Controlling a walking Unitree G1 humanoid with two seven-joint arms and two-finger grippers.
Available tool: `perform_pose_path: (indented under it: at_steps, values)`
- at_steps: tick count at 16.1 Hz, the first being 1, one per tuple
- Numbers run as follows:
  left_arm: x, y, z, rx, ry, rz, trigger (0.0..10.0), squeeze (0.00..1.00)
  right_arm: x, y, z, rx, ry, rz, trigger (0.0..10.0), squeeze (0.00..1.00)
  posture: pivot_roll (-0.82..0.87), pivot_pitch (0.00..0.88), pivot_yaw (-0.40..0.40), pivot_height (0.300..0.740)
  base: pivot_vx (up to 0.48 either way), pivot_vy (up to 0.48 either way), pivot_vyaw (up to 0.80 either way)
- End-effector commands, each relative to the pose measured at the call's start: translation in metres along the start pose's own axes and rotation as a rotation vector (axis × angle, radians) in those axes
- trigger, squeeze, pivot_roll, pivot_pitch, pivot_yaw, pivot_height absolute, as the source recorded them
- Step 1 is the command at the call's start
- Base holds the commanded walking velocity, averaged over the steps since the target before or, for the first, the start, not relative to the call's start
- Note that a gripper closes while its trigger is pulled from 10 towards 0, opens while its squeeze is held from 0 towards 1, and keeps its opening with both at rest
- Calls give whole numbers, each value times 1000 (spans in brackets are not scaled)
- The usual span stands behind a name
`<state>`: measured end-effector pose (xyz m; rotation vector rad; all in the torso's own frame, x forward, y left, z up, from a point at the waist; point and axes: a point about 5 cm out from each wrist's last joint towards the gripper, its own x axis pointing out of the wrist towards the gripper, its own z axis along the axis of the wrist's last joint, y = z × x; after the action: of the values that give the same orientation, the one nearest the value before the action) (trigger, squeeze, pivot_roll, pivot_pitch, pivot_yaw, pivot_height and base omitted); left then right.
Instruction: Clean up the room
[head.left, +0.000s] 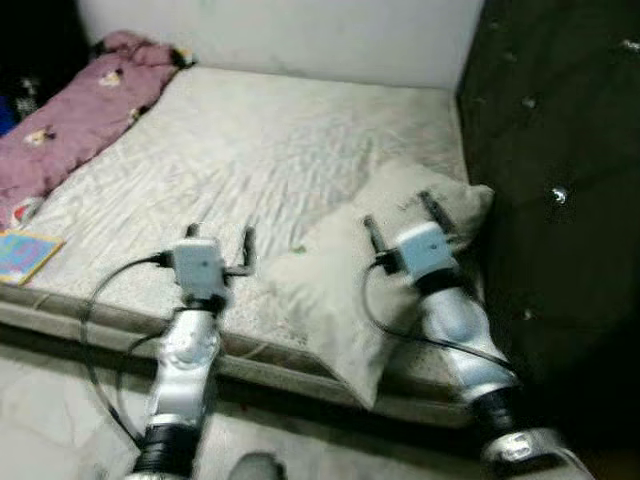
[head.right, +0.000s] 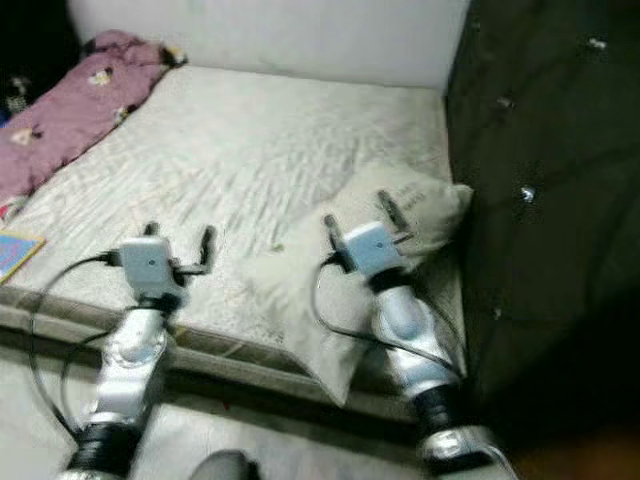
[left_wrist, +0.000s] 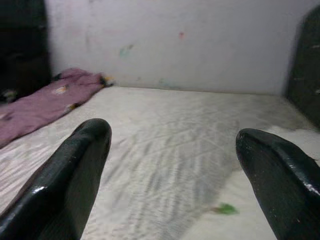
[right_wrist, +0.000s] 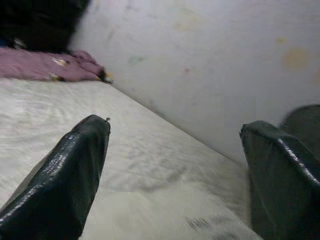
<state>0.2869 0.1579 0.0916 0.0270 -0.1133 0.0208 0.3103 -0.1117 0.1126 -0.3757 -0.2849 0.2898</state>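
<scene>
I see the pillow (head.left: 370, 270) lying on the mattress (head.left: 250, 150) at its near right corner, close against the dark tufted headboard (head.left: 550, 150). Its long axis runs diagonally: one corner points toward the headboard, the opposite corner hangs over the mattress's near edge toward me.

My right gripper (head.left: 400, 215) is held out over the pillow, forearm slanting up from the lower right, its two black fingers spread apart and pointing toward the far wall (head.left: 300, 35). I cannot tell whether it touches the pillow. My left gripper (head.left: 220, 238) reaches out over the near edge of the mattress, just left of the pillow, fingers likewise spread wide, nothing between them. A black cable loops from each wrist down past the mattress edge.

The right wrist view looks between the parted fingers (right_wrist: 65, 170) across the pale pillow cloth, with some printed lettering on it, to the wall and a sliver of headboard. The left wrist view looks along the quilted mattress surface and picks up a small green scrap (left_wrist: 227, 209) lying near the pillow's edge, barely a dot in the head views.

Along the mattress's left edge lies a bunched purple blanket (head.left: 80, 110) with small printed figures, running toward the far left corner. A colourful flat book (head.left: 25, 255) sits at the near left corner.
</scene>
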Motion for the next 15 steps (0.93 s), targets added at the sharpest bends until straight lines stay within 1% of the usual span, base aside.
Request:
perform_pose_path:
  at_steps: [1,2,5,10,11,14,15]
  values:
    - [3,-2,6,-4,-23,-12,10000,0,0,-7,0,-14,0,-8,10000,0,35,0,8,740,364,0,0]
    - [3,-3,5,-11,-19,-6,10000,0,0,-7,0,-14,0,-9,10000,0,35,0,8,740,292,0,0]
    - [5,0,3,-15,2,42,10000,0,-1,-6,-1,-11,2,-10,10000,0,37,0,10,740,0,0,0]
    - [6,0,2,-27,10,36,10000,0,-1,-7,-3,7,14,-18,10000,0,37,0,12,740,0,0,0]
    - [6,0,2,-31,9,32,10000,0,-1,-7,-3,7,16,-19,10000,0,37,0,12,740,0,476,0]
    - [7,-1,3,-42,11,26,10000,0,0,-7,-3,8,19,-22,10000,0,37,0,14,740,0,476,-727]
    - [7,-1,3,-42,11,25,10000,0,-1,-7,-3,9,19,-22,10000,0,37,0,14,740,0,476,0]
